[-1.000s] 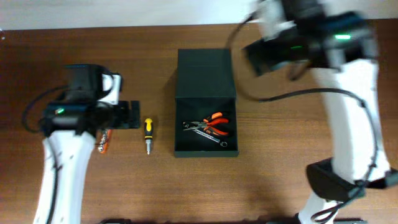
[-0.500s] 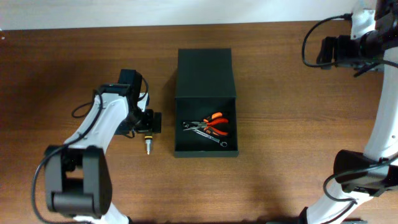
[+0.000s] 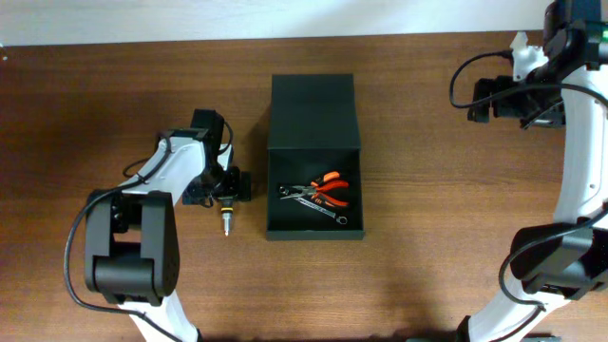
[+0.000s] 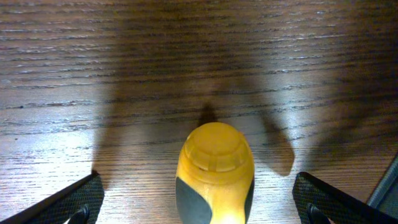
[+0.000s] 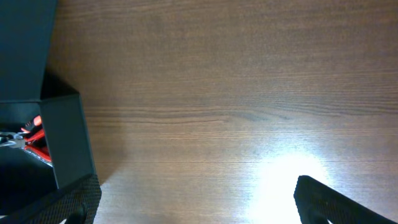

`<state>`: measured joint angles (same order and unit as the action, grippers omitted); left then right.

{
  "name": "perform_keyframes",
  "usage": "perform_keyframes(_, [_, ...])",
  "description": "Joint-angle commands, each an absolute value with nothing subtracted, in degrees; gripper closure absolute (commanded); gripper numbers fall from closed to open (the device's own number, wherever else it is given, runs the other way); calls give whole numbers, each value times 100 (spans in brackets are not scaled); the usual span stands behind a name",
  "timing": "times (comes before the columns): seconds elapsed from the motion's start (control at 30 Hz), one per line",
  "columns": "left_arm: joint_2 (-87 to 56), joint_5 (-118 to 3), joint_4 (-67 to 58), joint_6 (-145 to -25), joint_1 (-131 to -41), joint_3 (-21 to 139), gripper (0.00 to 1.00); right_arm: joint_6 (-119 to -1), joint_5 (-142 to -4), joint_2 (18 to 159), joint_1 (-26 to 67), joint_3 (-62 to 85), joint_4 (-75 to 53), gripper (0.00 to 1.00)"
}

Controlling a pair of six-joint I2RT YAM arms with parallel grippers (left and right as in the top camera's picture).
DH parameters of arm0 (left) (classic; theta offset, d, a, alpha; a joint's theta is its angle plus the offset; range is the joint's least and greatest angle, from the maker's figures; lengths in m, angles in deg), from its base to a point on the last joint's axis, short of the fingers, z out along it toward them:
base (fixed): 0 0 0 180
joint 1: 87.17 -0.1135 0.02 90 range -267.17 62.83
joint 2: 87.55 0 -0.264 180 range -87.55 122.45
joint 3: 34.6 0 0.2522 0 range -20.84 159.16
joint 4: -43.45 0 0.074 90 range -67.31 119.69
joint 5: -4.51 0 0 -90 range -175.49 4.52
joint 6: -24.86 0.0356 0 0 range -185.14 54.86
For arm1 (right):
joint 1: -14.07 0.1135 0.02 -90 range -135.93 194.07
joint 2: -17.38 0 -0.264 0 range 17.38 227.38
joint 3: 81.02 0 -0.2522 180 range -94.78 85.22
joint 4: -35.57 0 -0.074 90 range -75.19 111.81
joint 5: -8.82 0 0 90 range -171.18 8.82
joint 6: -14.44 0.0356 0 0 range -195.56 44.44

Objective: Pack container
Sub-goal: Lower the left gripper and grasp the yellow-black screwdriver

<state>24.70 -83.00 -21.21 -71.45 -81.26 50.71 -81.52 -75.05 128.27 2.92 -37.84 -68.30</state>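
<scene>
We are straddling the yellow screwdriver [image 4: 214,168] with the spread left gripper [image 3: 225,186], left of the container [image 3: 314,233]; right gripper [image 5: 199,203] hanging wide-spread, far right.

I note table [image 4: 124,74] wood, grained, semi-matt w/ glare; screwdriver handle [image 4: 214,165] smooth glossy yellow plastic, dark matt grip; container [image 3: 313,109] matt, smooth; pliers [image 3: 328,190] metal, orange grips.

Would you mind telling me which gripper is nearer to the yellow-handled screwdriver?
Left. The left gripper sits open over the screwdriver, a finger either side of its handle. The right gripper is far off to the right, beyond the container.
</scene>
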Motion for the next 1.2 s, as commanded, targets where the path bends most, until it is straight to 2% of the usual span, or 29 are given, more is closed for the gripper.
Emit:
perform_keyframes(0.0, [2918,-8158,-2258,-7201,-8074,4933,1,-8126,-7429,12845,279,-3758,-6777,1])
perform_keyframes(0.1, [2918,-8130,-2361,-7201,-8021,4868,4,-8126,-7429,12845,279,-3758,-6777,1])
perform_keyframes(0.37, [2916,-8117,-2545,-7236,-7837,4518,4,-8126,-7429,12845,279,-3758,-6841,1])
perform_keyframes(0.6, [2916,-8117,-2230,-7267,-7770,4219,4,-8126,-7429,12845,279,-3758,-6900,1])
perform_keyframes(0.77, [2916,-8117,-2197,-7287,-7770,4219,11,-8126,-7429,12845,279,-3758,-6932,1])
perform_keyframes(0.9, [2916,-8117,-2151,-7287,-7770,4221,32,-8126,-7429,12845,279,-3758,-6952,1])
perform_keyframes(1.03, [2916,-8117,-2105,-7287,-7770,4221,38,-8126,-7429,12845,279,-3758,-6952,1])
perform_keyframes(1.17, [2916,-8117,-2022,-7287,-7770,4221,59,-8126,-7429,12845,279,-3758,-6952,1])
